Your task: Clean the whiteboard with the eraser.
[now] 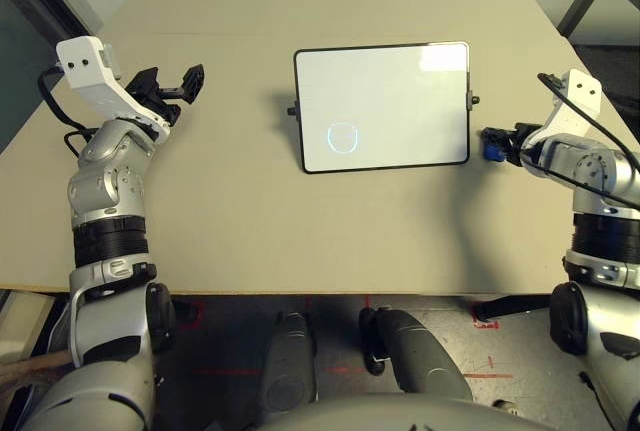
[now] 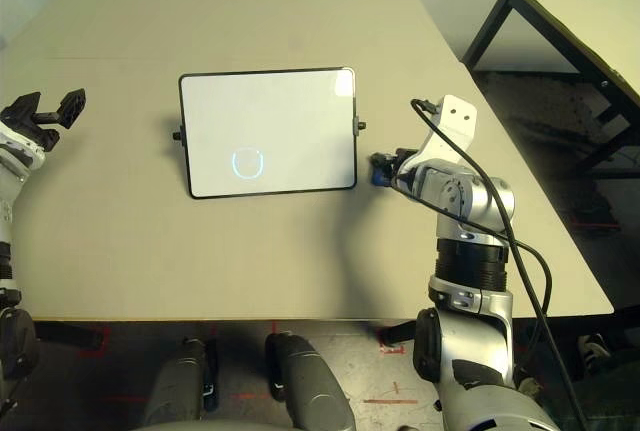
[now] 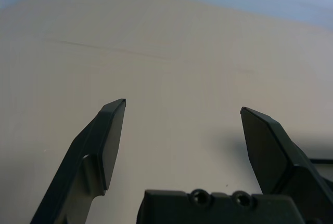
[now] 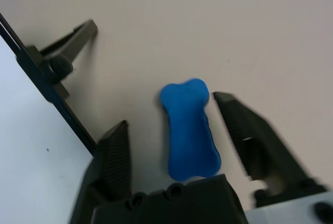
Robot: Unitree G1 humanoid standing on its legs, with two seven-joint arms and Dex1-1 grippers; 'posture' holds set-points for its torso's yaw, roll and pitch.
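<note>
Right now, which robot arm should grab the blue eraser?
Probably the right. The right gripper is open with the eraser lying between its fingers, beside the whiteboard. The left gripper, also open, hovers far across the board.

A white, black-framed whiteboard point(image 1: 383, 106) bearing a faint blue circle; a bright blue eraser point(image 4: 188, 129); a beige counter point(image 1: 240, 221).

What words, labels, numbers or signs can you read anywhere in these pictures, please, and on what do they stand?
None: no readable text anywhere.
Whiteboard: no writing, only a faint blue circle, a drawn mark and no letter or number.
Eraser: plain blue, no label or brand.
Table: bare, no print.
Floor below the table's edge: red tape marks, not characters.
</note>
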